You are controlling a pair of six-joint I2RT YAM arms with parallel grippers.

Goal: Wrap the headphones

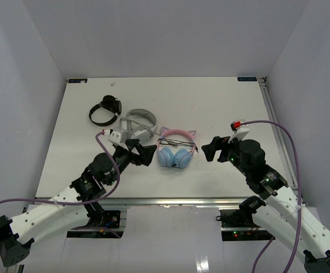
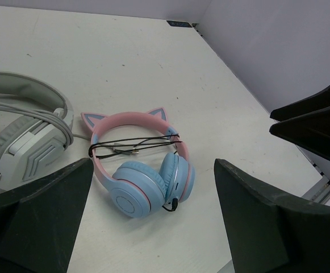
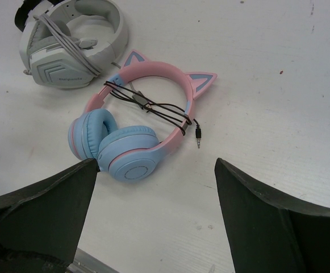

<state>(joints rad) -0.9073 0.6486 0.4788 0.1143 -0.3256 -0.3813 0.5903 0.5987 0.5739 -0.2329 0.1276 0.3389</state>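
The headphones (image 1: pixel 176 149) lie flat on the white table near its middle, with a pink cat-eared headband and light blue ear cups folded together. A thin dark cable (image 3: pixel 150 105) is wound across the headband, its plug (image 3: pixel 199 136) resting on the table. They also show in the left wrist view (image 2: pixel 145 173). My left gripper (image 1: pixel 149 153) is open and empty just left of them. My right gripper (image 1: pixel 210 150) is open and empty just right of them. Neither touches them.
Grey-white headphones (image 1: pixel 138 126) lie just left of and behind the pink ones, close to my left gripper. Small black headphones (image 1: pixel 105 111) lie further back left. The table's (image 1: pixel 221 102) front edge runs nearer to me than the grippers.
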